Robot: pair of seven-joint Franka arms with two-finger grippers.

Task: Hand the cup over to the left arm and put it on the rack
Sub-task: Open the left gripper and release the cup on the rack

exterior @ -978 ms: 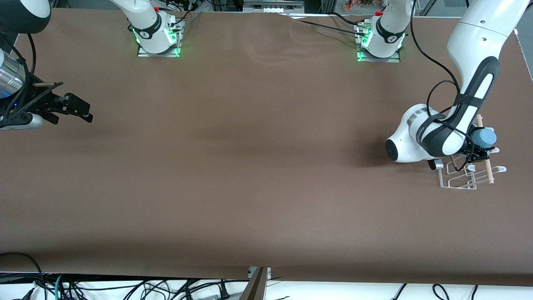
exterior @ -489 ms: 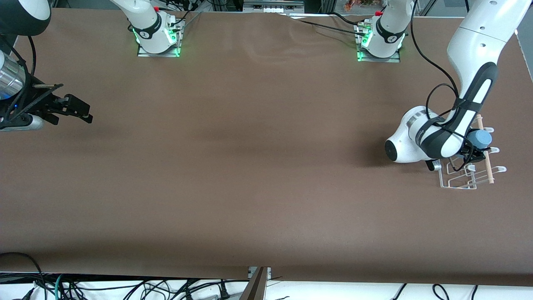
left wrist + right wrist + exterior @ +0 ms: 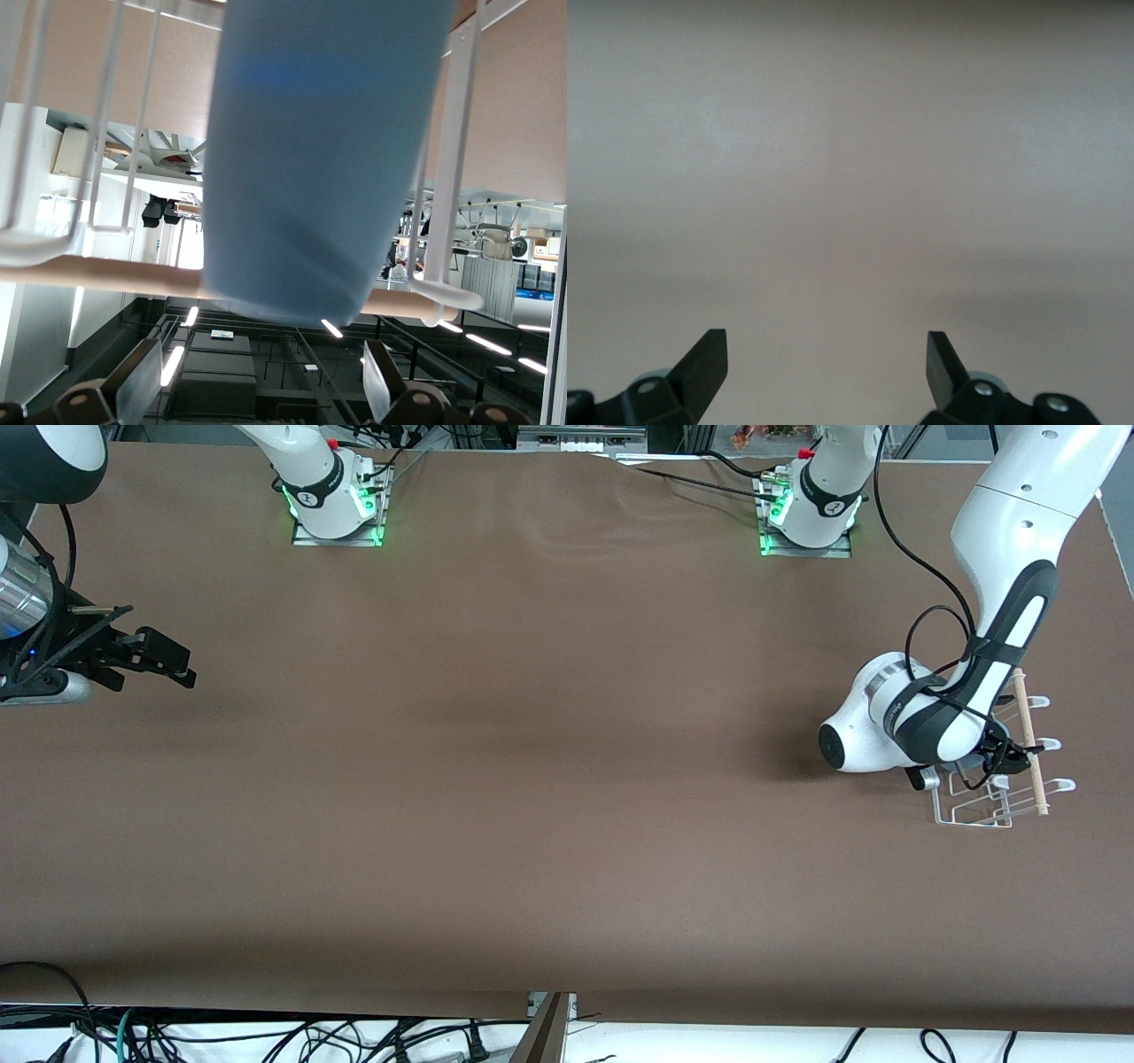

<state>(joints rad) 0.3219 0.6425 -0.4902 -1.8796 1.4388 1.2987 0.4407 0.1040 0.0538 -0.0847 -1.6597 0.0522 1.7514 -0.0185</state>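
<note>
The light-blue cup (image 3: 319, 159) fills the left wrist view. It rests among the white wires of the rack (image 3: 456, 177), against the wooden dowel (image 3: 106, 279). My left gripper (image 3: 259, 381) is open, with its fingers (image 3: 142, 381) spread on either side of the cup's end and apart from it. In the front view the left arm's wrist hides the cup, and the left gripper (image 3: 1010, 760) sits low over the rack (image 3: 983, 810) at the left arm's end of the table. My right gripper (image 3: 168, 660) waits, open and empty (image 3: 826, 363), over the right arm's end.
The brown table (image 3: 532, 779) stretches between the two arms. The arm bases (image 3: 337, 505) (image 3: 811, 514) stand along its edge farthest from the front camera. Cables (image 3: 266, 1036) hang below the edge nearest to that camera. A black cable (image 3: 921, 629) loops beside the left wrist.
My left gripper has opened and let go of the cup on the rack. The left wrist sank toward the rack and now hides the cup from the front. The right arm barely moved.
</note>
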